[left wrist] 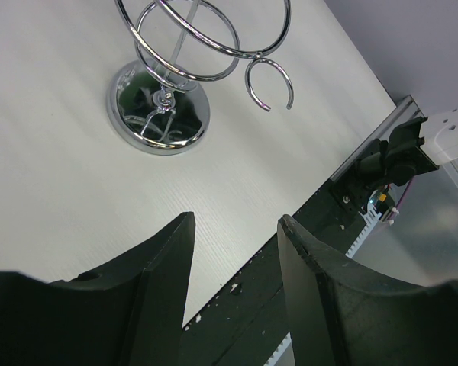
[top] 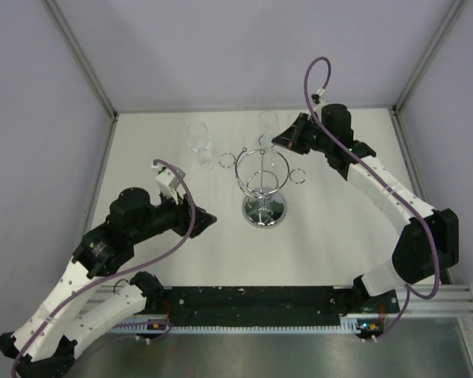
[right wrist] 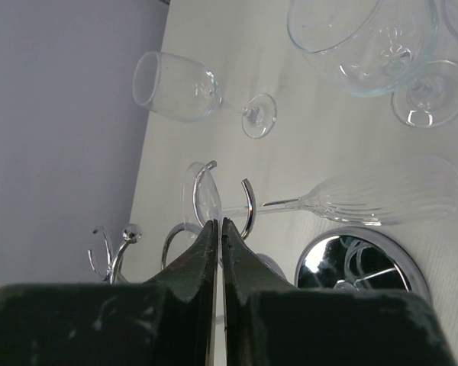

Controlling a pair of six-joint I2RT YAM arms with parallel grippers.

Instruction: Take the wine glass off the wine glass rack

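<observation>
Right gripper (right wrist: 219,223) fills the foreground of its wrist view, fingers pressed flat together, tips at an open ring of the wine glass rack (right wrist: 366,263). Wine glass (right wrist: 389,191), ribbed bowl, hangs in that ring: stem through the gap, foot on the other side from the bowl, just by the fingertips. Cannot tell if the foot is pinched.

Left gripper (left wrist: 237,221) hovers over the table (left wrist: 61,198) near the rack's mirrored base, fingers moderately apart, nothing between.

Other clear glasses (right wrist: 175,88) sit on the table beyond the rack.

Chrome wine glass rack (top: 265,211); clear ribbed wine glass (right wrist: 382,191).
</observation>
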